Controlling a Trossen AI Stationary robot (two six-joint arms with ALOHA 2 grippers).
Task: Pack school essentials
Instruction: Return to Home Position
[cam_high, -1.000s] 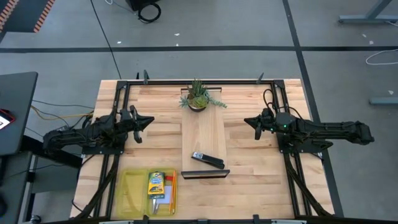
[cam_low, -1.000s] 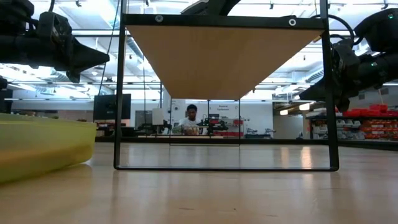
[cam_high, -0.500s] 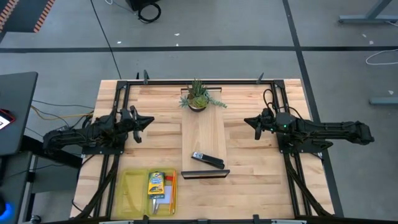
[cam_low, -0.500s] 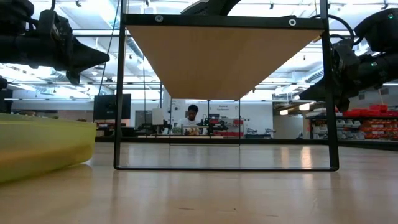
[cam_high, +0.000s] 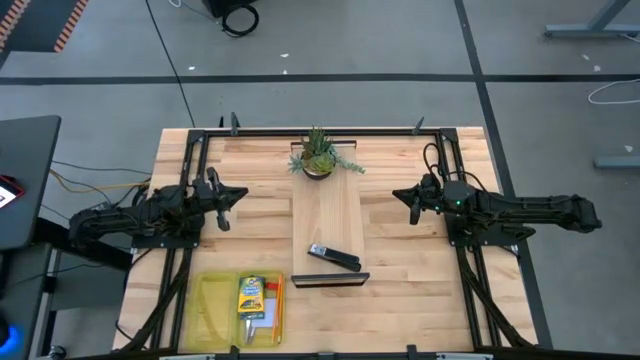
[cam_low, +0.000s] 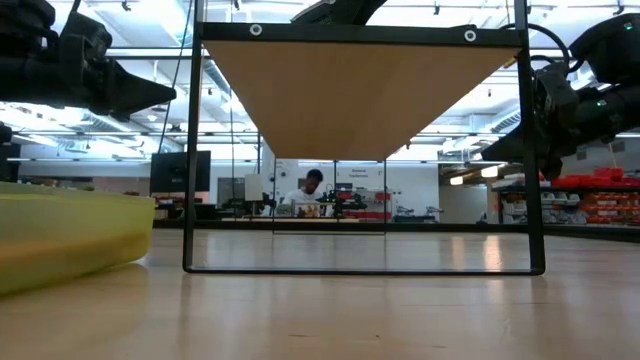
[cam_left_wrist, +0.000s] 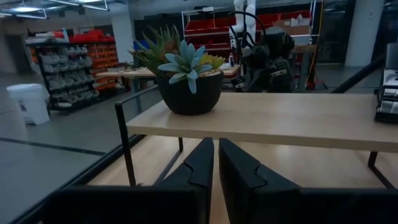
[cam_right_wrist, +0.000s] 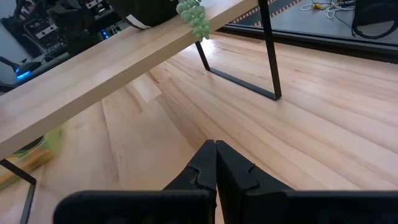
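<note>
A yellow tray (cam_high: 205, 300) sits at the table's near left. In it lie the yellow-and-green crayon box (cam_high: 250, 295), orange pencils (cam_high: 276, 300) and the pale blue note pad (cam_high: 259, 320). I cannot make out the pen or the scissors. My left gripper (cam_high: 243, 194) hovers shut over the table's left side, pointing at the raised wooden shelf (cam_high: 327, 215). My right gripper (cam_high: 397, 196) hovers shut on the shelf's other side, pointing toward it. In both wrist views the fingers (cam_left_wrist: 216, 163) (cam_right_wrist: 216, 163) are closed on nothing.
A black stapler (cam_high: 333, 257) lies on the shelf's near end and a small potted plant (cam_high: 318, 155) stands on its far end. The shelf stands on thin black legs (cam_low: 190, 150). A black frame (cam_high: 320, 131) borders the table. A person sits far behind the table (cam_low: 310, 190).
The left gripper has turned slightly about its own axis while staying in place. Nothing else on the table has moved.
</note>
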